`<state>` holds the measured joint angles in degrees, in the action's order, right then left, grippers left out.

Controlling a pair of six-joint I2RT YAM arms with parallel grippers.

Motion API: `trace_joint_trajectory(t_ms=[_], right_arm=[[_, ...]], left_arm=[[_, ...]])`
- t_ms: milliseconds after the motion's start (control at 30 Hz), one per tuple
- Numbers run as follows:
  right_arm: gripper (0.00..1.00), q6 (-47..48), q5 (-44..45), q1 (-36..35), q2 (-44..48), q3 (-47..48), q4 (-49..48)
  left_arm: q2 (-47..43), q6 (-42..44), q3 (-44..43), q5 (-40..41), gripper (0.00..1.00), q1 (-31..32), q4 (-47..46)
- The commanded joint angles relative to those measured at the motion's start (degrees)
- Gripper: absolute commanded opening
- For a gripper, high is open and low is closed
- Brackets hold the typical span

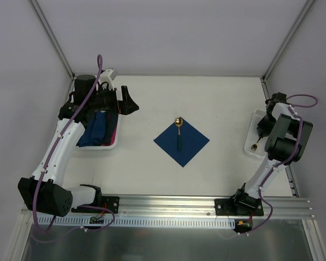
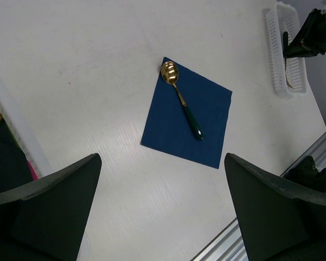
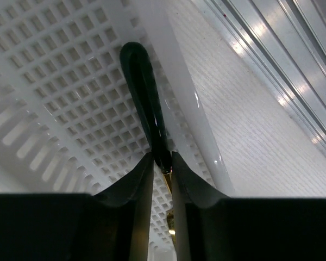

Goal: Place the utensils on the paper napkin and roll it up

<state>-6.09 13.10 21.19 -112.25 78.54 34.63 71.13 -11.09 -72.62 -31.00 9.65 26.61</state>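
Your white table (image 1: 217,103) carries the white basket (image 1: 250,136) at the right edge of the top view and the paper napkin (image 1: 194,140), which lies flat as a diamond at centre. The left gripper (image 2: 162,160) sits upper left, jaws spread wide, gripping nothing. The right gripper (image 3: 162,160) is clamped on a dark-handled utensil (image 3: 144,92) inside the basket. 1 spoon (image 1: 179,133) lies on the napkin, gold bowl at its top corner.

Gold-bowled spoon (image 2: 182,100) lies diagonally on the navy napkin (image 2: 164,128) — claw (image 2: 162,161) spread.
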Motion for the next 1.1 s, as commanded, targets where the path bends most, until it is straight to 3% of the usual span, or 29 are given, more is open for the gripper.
trace_joint_trajectory(t_ms=[0,133,433,633,767,833,867,967,1067], right_arm=[[0.20,-0.6,-2.1,0.5,-1.7,0.6,-1.1],[0.01,-0.2,-4.0,0.4,-1.0,0.6,-0.9],[0.00,0.6,-8.4,-0.9,10.3,-0.4,0.0],[0.00,-0.1,-17.5,-0.9,22.6,-3.1,0.3],[0.00,-3.0,-28.3,-1.1,29.5,-6.3,-0.7],[0.00,-5.1,-33.0,-2.0,33.0,-8.7,-2.6],[0.00,-7.6,-37.7,-2.7,34.0,-9.8,-3.8],[0.00,-10.4,-40.7,-7.3,37.4,-12.0,-5.1],[0.00,-14.0,-44.2,-11.4,41.0,-15.8,-8.0]], left_arm=[[-0.6,0.9,-2.3,0.2,0.99,-0.5,-0.1],[-0.7,0.9,-2.3,0.2,0.99,-0.5,-0.1],[-1.9,4.8,-2.8,-1.9,0.99,-0.5,0.4],[-3.3,16.3,-3.9,-8.3,0.99,-0.5,0.7],[-4.2,25.1,-4.5,-14.2,0.99,-0.5,0.9],[-5.1,33.6,-4.2,-18.1,0.99,-0.3,1.1],[-5.5,39.7,-3.7,-19.2,0.99,0.6,1.4],[-5.1,48.8,-4.4,-15.9,0.97,4.9,4.2],[-3.5,51.1,-4.9,-13.8,0.96,11.6,6.4]])
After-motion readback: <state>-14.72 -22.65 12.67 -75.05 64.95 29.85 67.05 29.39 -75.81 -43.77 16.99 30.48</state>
